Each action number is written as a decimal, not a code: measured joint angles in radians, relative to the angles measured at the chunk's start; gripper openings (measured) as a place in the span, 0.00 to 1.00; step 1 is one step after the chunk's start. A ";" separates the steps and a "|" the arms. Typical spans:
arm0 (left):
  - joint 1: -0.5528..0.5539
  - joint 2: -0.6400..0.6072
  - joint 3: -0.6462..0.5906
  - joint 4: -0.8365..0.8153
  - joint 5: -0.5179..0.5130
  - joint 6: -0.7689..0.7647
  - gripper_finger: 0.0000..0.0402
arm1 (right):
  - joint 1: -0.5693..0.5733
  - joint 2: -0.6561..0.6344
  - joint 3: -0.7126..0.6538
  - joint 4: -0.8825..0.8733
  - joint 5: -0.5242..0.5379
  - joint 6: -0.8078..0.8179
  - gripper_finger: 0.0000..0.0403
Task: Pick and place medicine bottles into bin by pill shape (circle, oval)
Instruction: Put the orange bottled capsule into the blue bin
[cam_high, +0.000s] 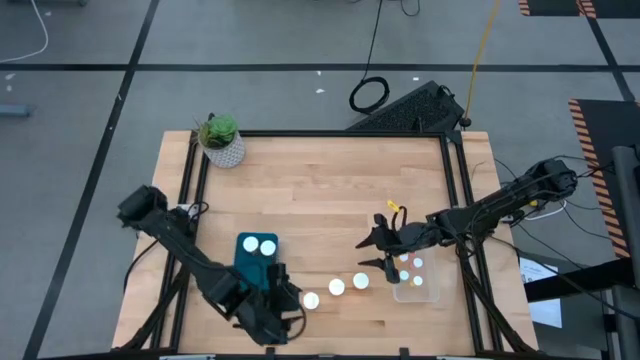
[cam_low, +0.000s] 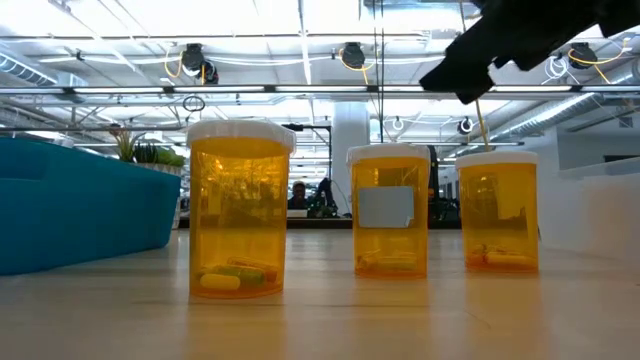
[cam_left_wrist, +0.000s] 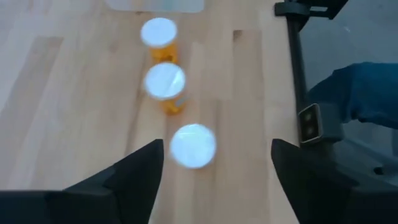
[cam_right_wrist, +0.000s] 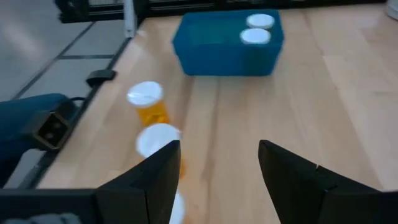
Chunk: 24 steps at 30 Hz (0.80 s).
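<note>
Overhead first: shows three medicine bottles (cam_high: 336, 288) lined up on the wooden table (cam_high: 330, 190) between a blue bin (cam_high: 257, 256) and a clear bin (cam_high: 416, 281), both already holding white-capped bottles, presumably one bin per pill shape. Puts the left gripper (cam_high: 292, 298) just beside the row's end nearest the blue bin, and the right gripper (cam_high: 368, 252) near the clear bin. Leaves a potted plant (cam_high: 222, 140) well apart in a far corner.

At table height: stands the three bottles upright, the nearest bottle (cam_low: 240, 210) showing elongated pills at its bottom, probably oval.

From the left wrist: spreads the left gripper (cam_left_wrist: 217, 149) wide, released, with the nearest white cap (cam_left_wrist: 193, 146) between the fingers (cam_left_wrist: 143, 171) but not touched; looks lined up for a grasp on that bottle.

From the right wrist: holds the right gripper (cam_right_wrist: 217, 155) open too, grasping nothing, facing the blue bin (cam_right_wrist: 227, 37) and two standing bottles (cam_right_wrist: 149, 106).
</note>
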 joint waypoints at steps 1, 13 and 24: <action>-0.004 0.019 0.028 -0.011 0.000 -0.003 0.76 | 0.012 0.000 0.000 0.002 0.000 0.000 0.53; -0.011 0.162 0.148 -0.129 0.029 -0.085 0.82 | 0.057 0.000 0.000 0.000 0.052 0.014 0.53; 0.056 0.216 0.148 -0.104 0.056 -0.114 0.83 | 0.055 0.000 0.000 0.000 0.052 -0.062 0.53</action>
